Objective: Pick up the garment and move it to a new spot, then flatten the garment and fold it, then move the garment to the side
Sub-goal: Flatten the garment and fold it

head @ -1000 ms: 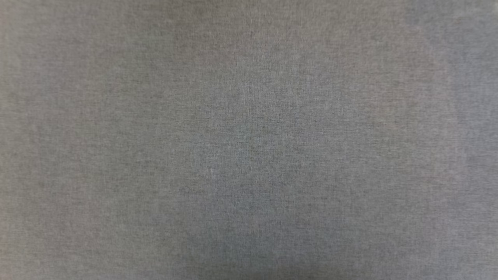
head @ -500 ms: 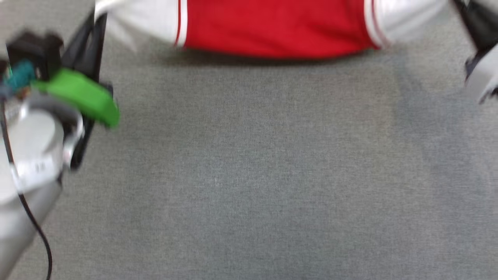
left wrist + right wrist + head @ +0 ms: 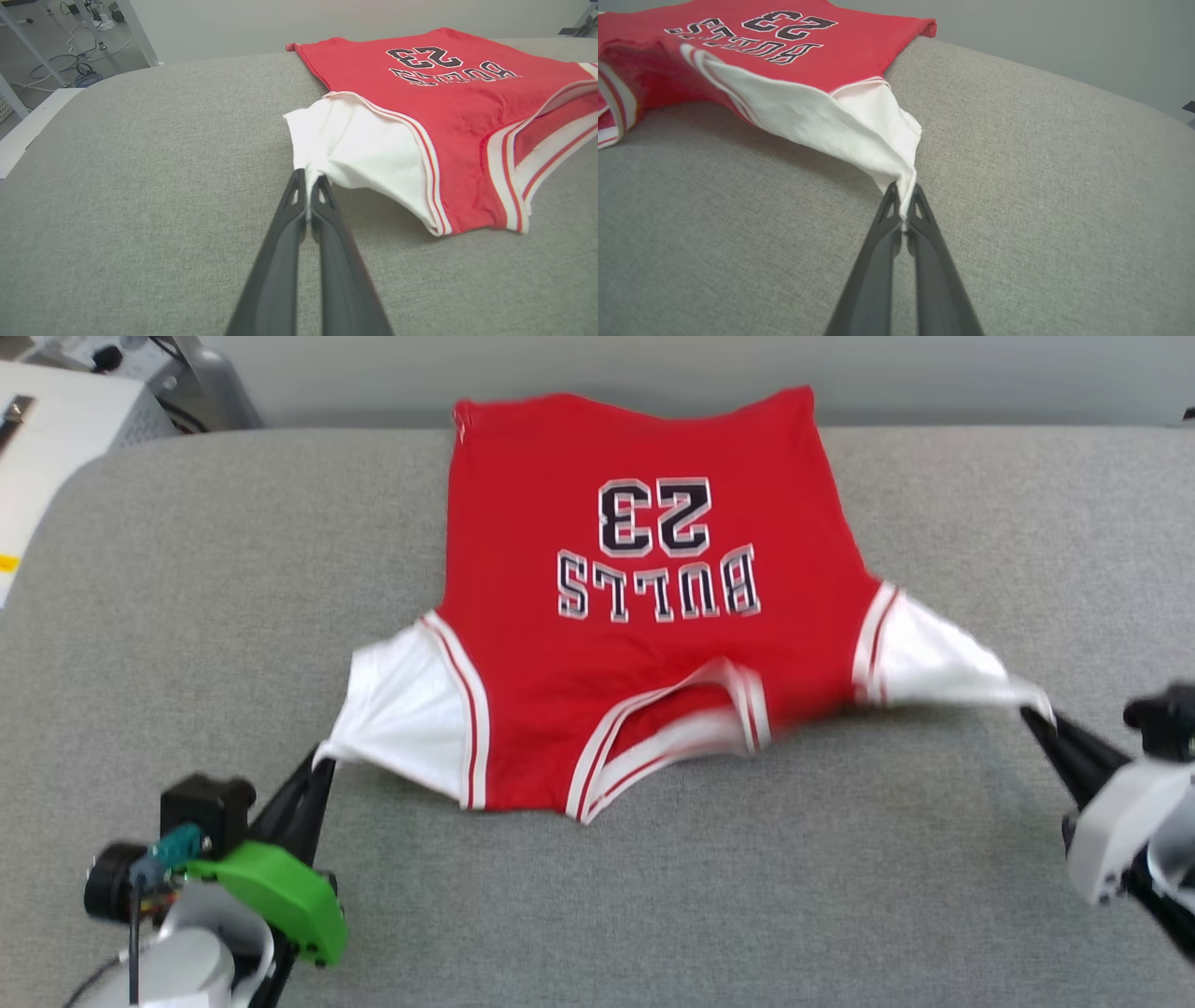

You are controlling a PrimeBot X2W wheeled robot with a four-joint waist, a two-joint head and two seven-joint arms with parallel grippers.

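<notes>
1. Nearest me, the table (image 3: 653,915) is covered in grey woven cloth. It is matte and finely flecked, and its far-left corner is rounded.
2. My left gripper (image 3: 322,767) has two long, dark, tapered fingers ahead of a green wrist cover (image 3: 280,896). They are pressed together on the tip of the left sleeve (image 3: 401,719), pinching the white cloth to a point just above the table.
3. My right gripper (image 3: 1032,714) is closed the same way on the tip of the right sleeve (image 3: 934,663).
4. The garment (image 3: 551,672) lies between my grippers, near the middle of the table, with its collar (image 3: 672,737) toward me. It is soft red knit. Both sleeves are drawn outward into shallow triangles with red-and-white striped seams. The striped collar gapes, slack and rumpled.
5. Farther off, a black, white-edged "23" (image 3: 653,513) and the lettering face up, upside down to me. The hem reaches the table's far edge.
6. Past the far-left corner stands a white box (image 3: 56,420).
7. A second ago my head view held nothing but grey weave. Half a second ago a blurred red strip with white ends crossed its top. The whole picture has shifted, so my head has moved.
</notes>
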